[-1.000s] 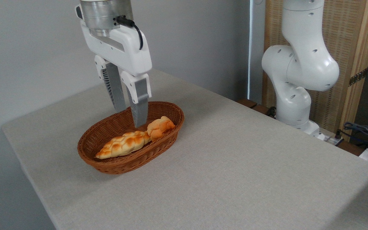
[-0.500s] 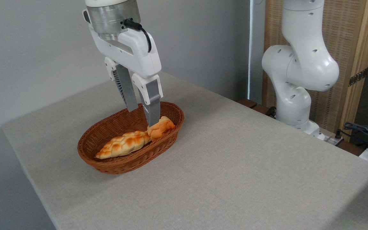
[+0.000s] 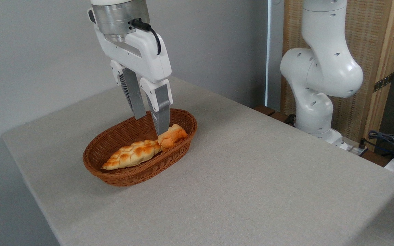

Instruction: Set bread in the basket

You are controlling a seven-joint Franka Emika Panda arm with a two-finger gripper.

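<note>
I see the bread (image 3: pixel 172 135) lying inside the basket (image 3: pixel 121 174), at its right end, touching the right tip of a long braided loaf (image 3: pixel 132 154) that fills the basket's middle. The basket sits on the left part of the grey bench (image 3: pixel 251 177). My gripper (image 3: pixel 150 125) hangs above the basket with its fingers (image 3: pixel 161 114) parted and holding nothing; I cannot tell whether the nearer fingertip touches the bread. I can read no labels or writing anywhere.
</note>
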